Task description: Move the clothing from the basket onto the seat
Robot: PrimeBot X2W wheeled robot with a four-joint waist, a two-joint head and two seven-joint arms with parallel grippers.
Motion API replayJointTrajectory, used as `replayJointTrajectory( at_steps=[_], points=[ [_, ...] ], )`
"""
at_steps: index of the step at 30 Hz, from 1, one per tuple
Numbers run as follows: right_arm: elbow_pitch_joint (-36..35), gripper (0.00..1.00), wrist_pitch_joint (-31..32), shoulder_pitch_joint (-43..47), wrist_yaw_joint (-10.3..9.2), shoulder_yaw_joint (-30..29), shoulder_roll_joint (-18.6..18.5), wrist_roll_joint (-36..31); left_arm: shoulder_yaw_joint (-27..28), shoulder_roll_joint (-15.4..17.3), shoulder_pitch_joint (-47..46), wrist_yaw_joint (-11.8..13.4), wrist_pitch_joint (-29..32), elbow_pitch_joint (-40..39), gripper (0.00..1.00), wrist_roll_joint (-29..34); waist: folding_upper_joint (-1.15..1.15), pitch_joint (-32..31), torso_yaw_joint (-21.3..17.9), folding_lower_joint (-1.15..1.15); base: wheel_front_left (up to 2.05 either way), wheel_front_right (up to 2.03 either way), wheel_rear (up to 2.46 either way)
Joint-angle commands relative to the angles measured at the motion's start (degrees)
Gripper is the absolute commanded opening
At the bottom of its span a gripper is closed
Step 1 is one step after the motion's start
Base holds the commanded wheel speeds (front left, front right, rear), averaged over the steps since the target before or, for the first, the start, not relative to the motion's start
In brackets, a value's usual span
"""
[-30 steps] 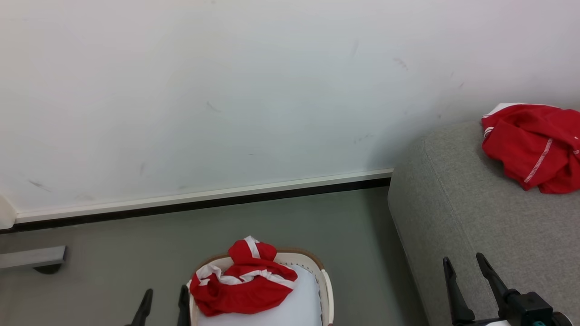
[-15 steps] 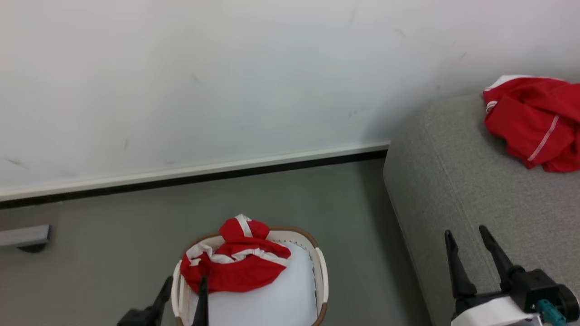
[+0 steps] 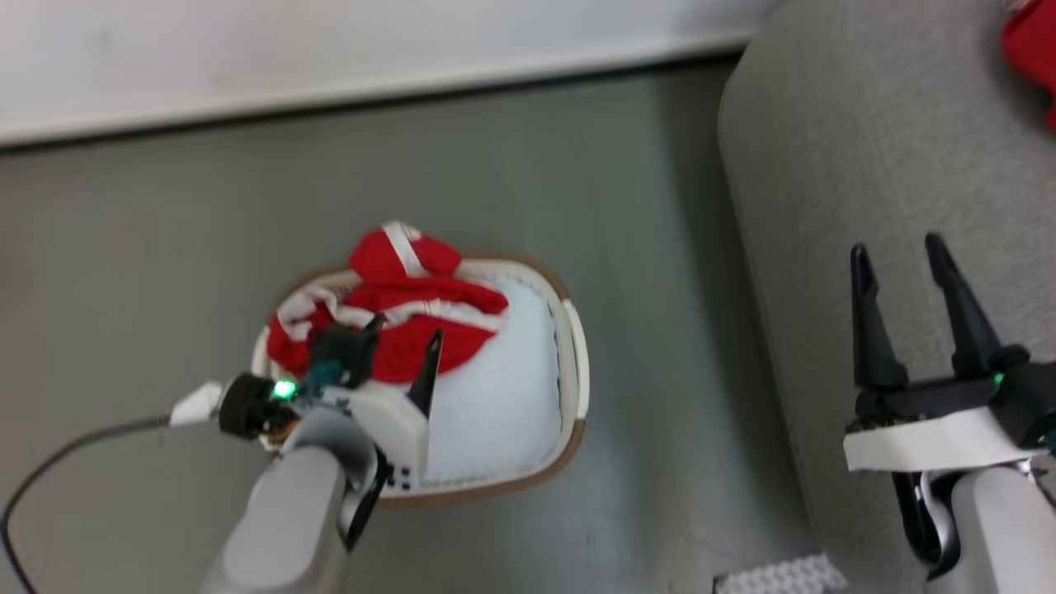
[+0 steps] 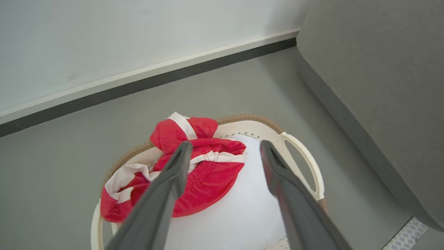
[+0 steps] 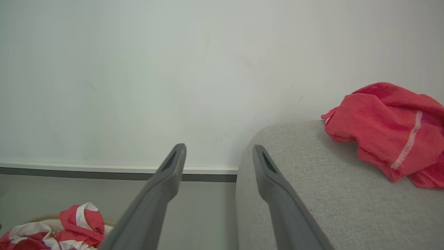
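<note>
1. The left gripper (image 3: 405, 330) hangs over the basket (image 3: 573, 346), its jaws spread wide and empty.
2. A red and white garment (image 3: 396, 289) is bunched at the basket's 11 o'clock side, with one fold lapping over the rim. The pale lining (image 3: 511, 388) is bare toward 4 o'clock.
3. The basket stands on the grey floor (image 3: 165, 247), with the grey sofa (image 3: 825, 165) at its 3 o'clock.
4. The right gripper (image 3: 896, 246) hovers over the sofa, wide open and holding nothing.
5. A second red garment (image 5: 381, 128) lies on the sofa at this gripper's 1 o'clock.
</note>
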Motion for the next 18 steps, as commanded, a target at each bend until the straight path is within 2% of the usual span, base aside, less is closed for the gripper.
replayJointTrajectory(
  at_steps=[1, 9, 14, 18],
  points=[
    [-1.0, 1.00, 0.1, -2.1, -0.16, 0.2, -0.4, 0.5, -0.4, 0.2, -3.6, -0.5, 1.7, 2.9, 1.00, 0.7, 0.00, 9.5, -0.9, -0.03, 0.00, 0.00, 0.00],
    [-5.1, 1.00, 0.1, -6.4, -0.16, 1.3, -1.2, 1.8, -1.4, 1.3, -17.1, 0.0, 5.6, 14.7, 1.00, 2.1, 0.00, 19.5, -3.1, -0.03, 0.00, 0.00, 0.00],
    [-6.7, 1.00, 0.0, -6.8, -0.16, 1.9, -1.5, 1.8, -1.8, 2.4, -22.7, 1.2, 6.0, 21.0, 1.00, 3.1, 0.00, 22.8, -3.9, -0.03, 0.00, 0.00, 0.00],
    [-7.7, 1.00, 0.0, -6.3, -0.16, 2.1, -1.7, 1.9, -2.0, 2.4, -26.2, 3.3, 4.9, 24.5, 1.00, 3.6, 0.00, 24.2, -3.9, -0.03, 0.00, 0.00, 0.00]
  ],
)
